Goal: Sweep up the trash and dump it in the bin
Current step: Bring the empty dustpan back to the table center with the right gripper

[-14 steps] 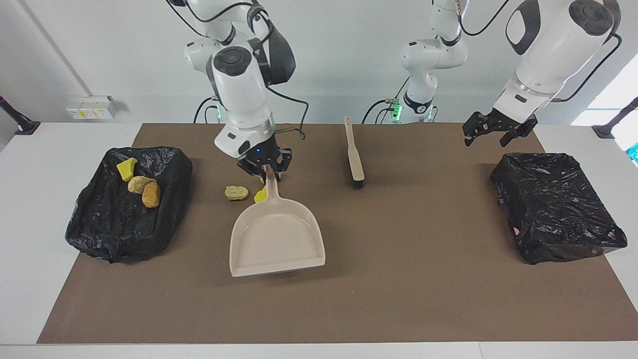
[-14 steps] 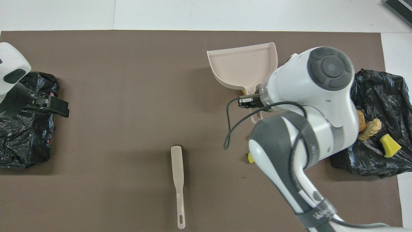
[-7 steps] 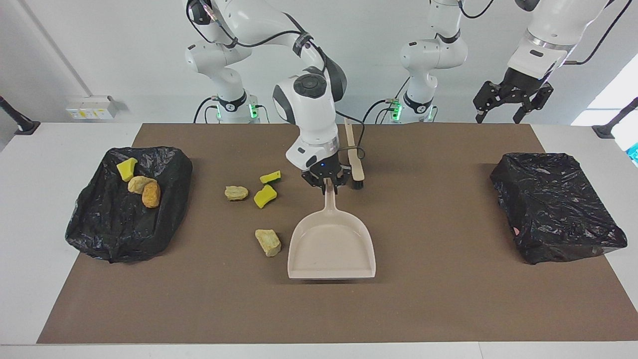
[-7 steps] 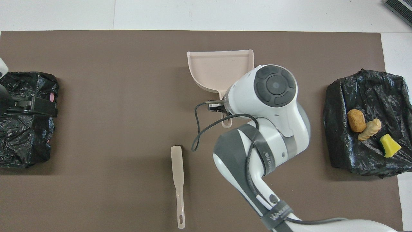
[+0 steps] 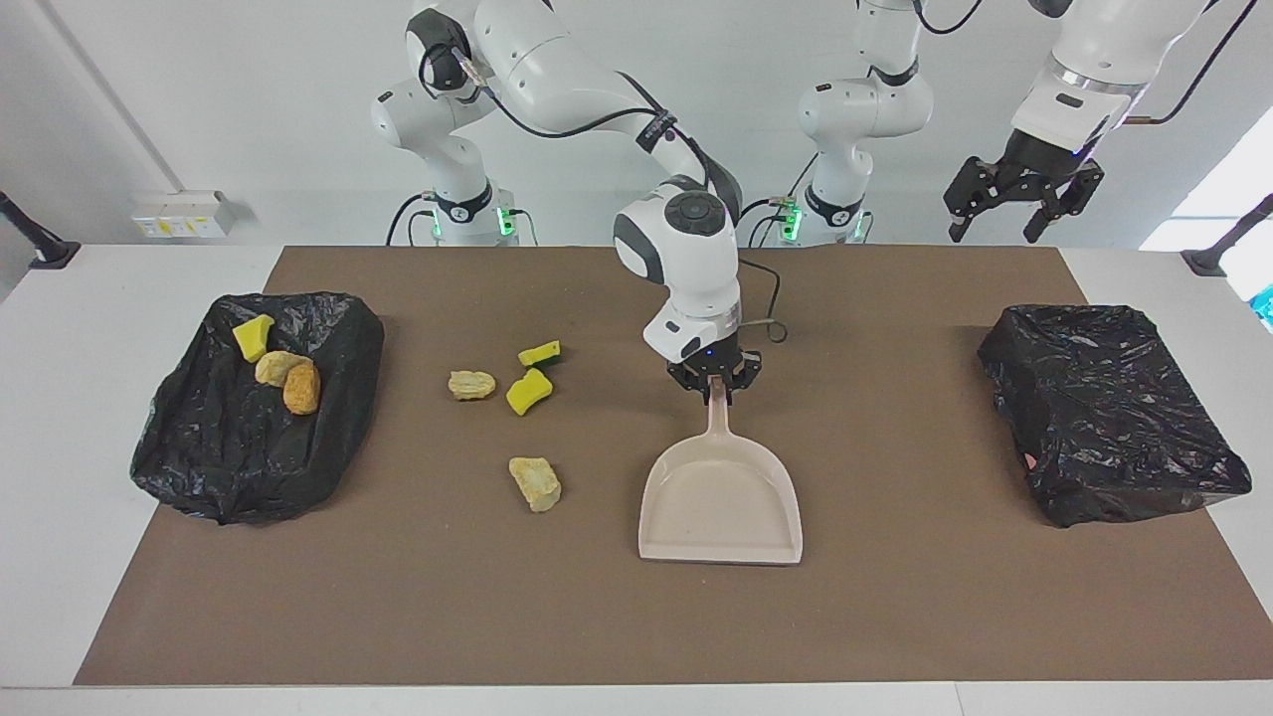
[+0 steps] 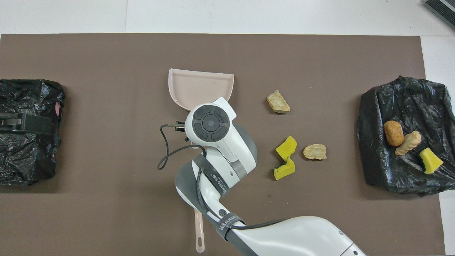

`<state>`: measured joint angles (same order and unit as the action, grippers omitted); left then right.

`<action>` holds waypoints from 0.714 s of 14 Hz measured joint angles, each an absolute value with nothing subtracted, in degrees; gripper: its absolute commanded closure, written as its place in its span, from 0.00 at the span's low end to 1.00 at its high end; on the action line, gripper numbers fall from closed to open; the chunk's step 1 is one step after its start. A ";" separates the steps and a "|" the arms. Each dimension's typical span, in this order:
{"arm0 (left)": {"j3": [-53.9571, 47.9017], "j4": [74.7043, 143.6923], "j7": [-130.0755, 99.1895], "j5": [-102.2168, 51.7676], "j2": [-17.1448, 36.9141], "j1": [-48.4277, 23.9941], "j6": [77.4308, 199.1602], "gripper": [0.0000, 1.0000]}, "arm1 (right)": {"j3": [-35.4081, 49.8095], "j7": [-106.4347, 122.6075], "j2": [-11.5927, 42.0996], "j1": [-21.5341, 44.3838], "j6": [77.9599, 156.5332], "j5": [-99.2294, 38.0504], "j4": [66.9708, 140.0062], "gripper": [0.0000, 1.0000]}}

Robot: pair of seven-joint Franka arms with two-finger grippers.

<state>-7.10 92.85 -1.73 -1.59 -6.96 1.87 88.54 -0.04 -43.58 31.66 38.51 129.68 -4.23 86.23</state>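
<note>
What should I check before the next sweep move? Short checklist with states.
1. Right gripper shut on the dustpan handle: ok.
2. Dustpan pan bare, nothing in it: ok.
3. Loose trash on the mat: four pieces lie apart from the dustpan, toward the right arm's end: not ok.
4. Brush: only its handle end shows under the right arm in the overhead view; no gripper holds it: not ok.
5. Left gripper open, raised above the empty-looking bin, waiting: ok.
6. Bin with trash holds three pieces: ok.
</note>
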 measured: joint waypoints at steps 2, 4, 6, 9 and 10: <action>-7.10 92.96 -1.68 -1.59 -6.96 1.88 88.54 0.00 | -0.36 -43.58 31.65 37.95 129.68 -4.23 85.95 0.00; -7.10 93.06 -1.64 -1.59 -6.97 1.88 88.54 0.00 | -0.48 -43.57 31.64 37.07 129.66 -4.23 85.94 0.00; -7.10 93.18 -1.60 -1.59 -6.96 1.88 88.54 0.00 | -0.62 -43.57 31.32 36.42 129.51 -4.23 85.93 0.00; -7.11 93.24 -1.59 -1.59 -6.97 1.88 88.54 0.00 | -0.60 -43.57 28.37 36.26 125.68 -4.23 85.93 0.00; -7.16 93.30 -1.59 -1.59 -6.97 1.87 88.55 0.00 | -0.54 -43.57 26.72 36.44 123.62 -4.23 86.06 0.00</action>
